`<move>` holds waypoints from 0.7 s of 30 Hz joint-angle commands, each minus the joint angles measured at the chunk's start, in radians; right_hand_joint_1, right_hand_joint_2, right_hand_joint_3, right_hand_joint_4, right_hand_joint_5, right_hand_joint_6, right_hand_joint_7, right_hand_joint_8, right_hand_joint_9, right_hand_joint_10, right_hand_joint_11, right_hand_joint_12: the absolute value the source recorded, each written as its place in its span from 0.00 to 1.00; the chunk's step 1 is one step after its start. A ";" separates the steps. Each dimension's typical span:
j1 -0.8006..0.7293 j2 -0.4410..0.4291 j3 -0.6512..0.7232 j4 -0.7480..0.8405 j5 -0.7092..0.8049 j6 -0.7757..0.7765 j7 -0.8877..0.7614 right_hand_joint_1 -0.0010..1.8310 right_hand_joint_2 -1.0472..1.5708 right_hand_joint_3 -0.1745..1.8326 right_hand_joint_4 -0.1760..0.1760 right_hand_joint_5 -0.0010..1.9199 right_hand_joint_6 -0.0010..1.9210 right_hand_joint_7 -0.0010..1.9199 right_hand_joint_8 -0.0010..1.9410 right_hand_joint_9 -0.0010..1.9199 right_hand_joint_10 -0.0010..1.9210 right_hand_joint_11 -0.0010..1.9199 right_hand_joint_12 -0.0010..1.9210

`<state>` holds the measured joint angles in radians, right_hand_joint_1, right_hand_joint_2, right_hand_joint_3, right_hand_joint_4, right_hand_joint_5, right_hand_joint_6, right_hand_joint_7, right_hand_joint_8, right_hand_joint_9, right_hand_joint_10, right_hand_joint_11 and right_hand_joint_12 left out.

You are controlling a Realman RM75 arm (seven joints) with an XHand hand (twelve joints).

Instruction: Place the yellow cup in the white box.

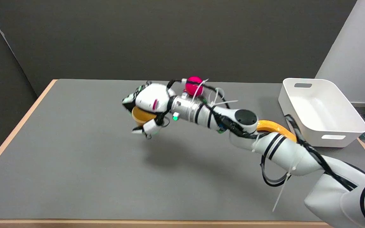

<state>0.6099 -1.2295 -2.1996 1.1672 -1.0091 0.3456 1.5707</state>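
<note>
Gripping yellow cup (141, 116) | right hand (146, 106) wrapped over it | arm outstretched above table (74, 164)

Your right hand (147, 106) wrapped over the yellow cup (142, 115), above the grey counter (74, 152), white box (320, 110) well apart at the right edge, pink ball (194, 85) behind your wrist.

Cup (142, 116): in the right hand (147, 106), over the table (74, 164) near its middle.
Box (322, 110): on the table's far right edge, well apart from the cup.
Ball (194, 85): behind the wrist.
Banana (274, 127): behind the forearm, left of the box.
</note>
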 commanded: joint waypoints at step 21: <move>-0.034 0.574 0.434 0.101 -0.053 -0.388 0.071 0.45 0.82 0.45 0.42 0.27 1.00 0.36 1.00 0.56 1.00 0.24 1.00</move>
<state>0.6480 -0.9421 -1.9592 1.3013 -1.0649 0.1590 1.5802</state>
